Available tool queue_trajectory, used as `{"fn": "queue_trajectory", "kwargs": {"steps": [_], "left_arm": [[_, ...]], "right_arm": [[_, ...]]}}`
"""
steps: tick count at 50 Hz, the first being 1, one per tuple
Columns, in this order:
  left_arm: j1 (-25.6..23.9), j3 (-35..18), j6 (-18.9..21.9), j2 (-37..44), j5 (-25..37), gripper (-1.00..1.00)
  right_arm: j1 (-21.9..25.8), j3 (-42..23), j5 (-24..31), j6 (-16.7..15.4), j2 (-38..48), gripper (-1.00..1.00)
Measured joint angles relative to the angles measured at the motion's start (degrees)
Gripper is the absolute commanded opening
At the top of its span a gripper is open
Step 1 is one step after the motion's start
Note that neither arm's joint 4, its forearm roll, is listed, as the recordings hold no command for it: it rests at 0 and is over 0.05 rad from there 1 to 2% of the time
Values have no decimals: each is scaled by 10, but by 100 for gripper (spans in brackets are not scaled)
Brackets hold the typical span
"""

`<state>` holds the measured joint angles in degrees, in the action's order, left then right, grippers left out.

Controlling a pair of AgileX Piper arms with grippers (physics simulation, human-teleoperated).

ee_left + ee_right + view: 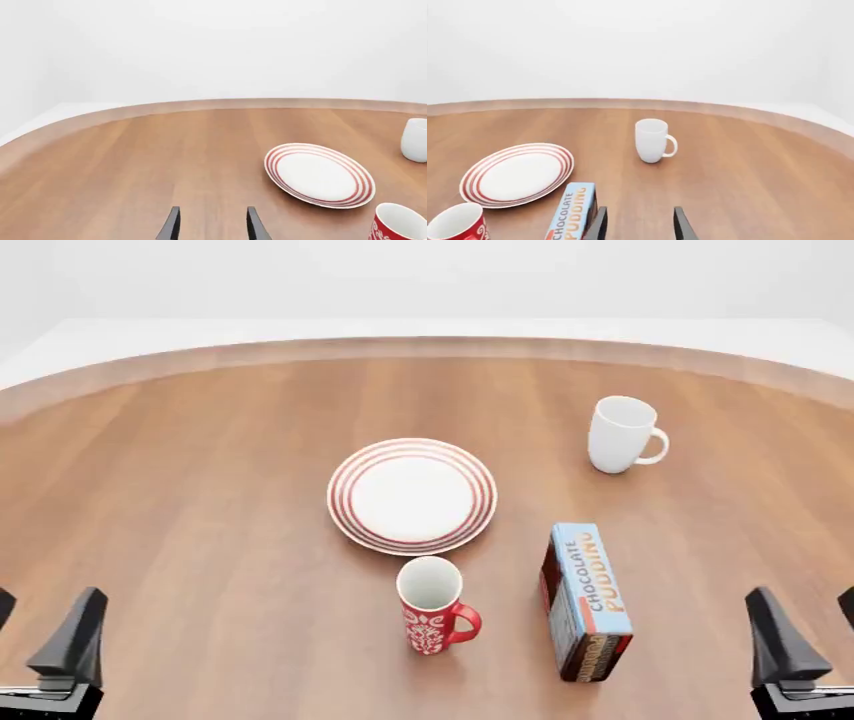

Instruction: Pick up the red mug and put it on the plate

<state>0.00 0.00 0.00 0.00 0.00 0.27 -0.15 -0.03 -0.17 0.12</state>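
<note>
Right hand and left hand both parted, empty, near table edge; red mug upright just before plate, handle toward pudding box; likely rigid, glazed, breakable; grip across rim

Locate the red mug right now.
In the front view the red mug stands upright near the table's centre, just nearer the arms than the plate, with the chocolate pudding box to its right.

Red mug cut off by frame edge.
</note>
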Motion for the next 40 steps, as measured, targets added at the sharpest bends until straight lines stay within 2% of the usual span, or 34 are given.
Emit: {"fn": "queue_trajectory", "kwargs": {"steps": [12,18,24,40], "left_arm": [[0,0,0,0,0,100],[0,0,0,0,0,100],[0,0,0,0,0,100],[0,0,0,0,0,100]], "right_arm": [[8,-7,0,-2,8,100],[21,-32,14,-9,7,100],[52,-64,18,-22,29,100],[163,-177,21,-59,168,100]]}}
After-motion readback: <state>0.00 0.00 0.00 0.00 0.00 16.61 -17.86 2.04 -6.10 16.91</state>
